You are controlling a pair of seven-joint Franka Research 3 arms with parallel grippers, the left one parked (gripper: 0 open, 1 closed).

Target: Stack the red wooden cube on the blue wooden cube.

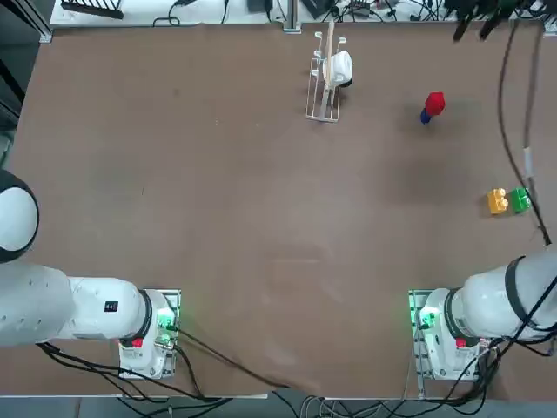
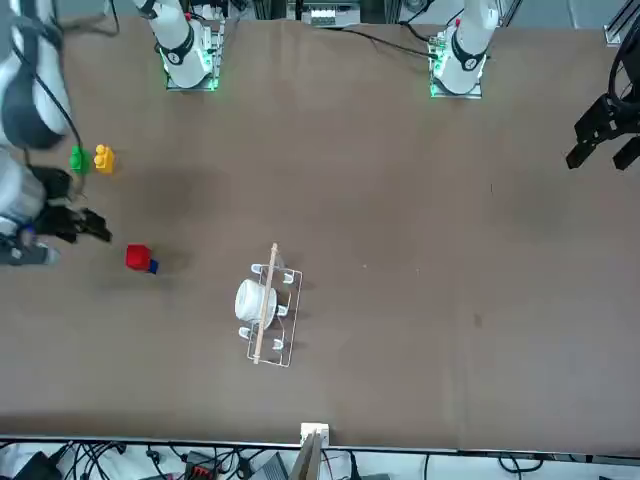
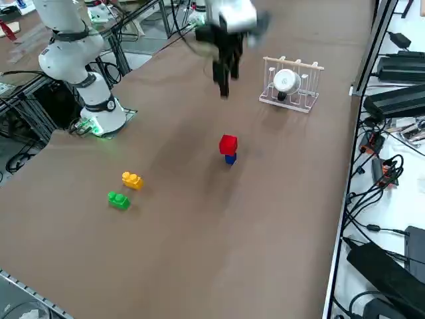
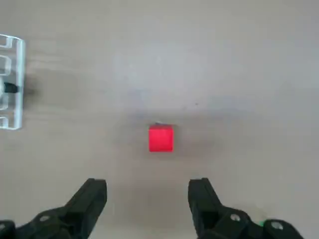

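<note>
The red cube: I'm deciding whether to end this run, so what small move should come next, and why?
Probably ease the right gripper away, leaving the stack alone: the red cube already sits on the blue cube, and the gripper hovers open above the table, clear of both.

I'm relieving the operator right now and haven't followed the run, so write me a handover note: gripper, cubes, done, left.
Right gripper: open, raised above the table, nothing between its fingers, not touching the cubes.
Cubes: red wooden cube sits on the blue wooden cube, right of the white wire rack.
Nearby: yellow-orange studded block and green studded block, on the robot's side of the stack.
Done: red is on blue, and the gripper is off it.
Left: apparently nothing but a stability check, then perhaps parking the arm.
</note>
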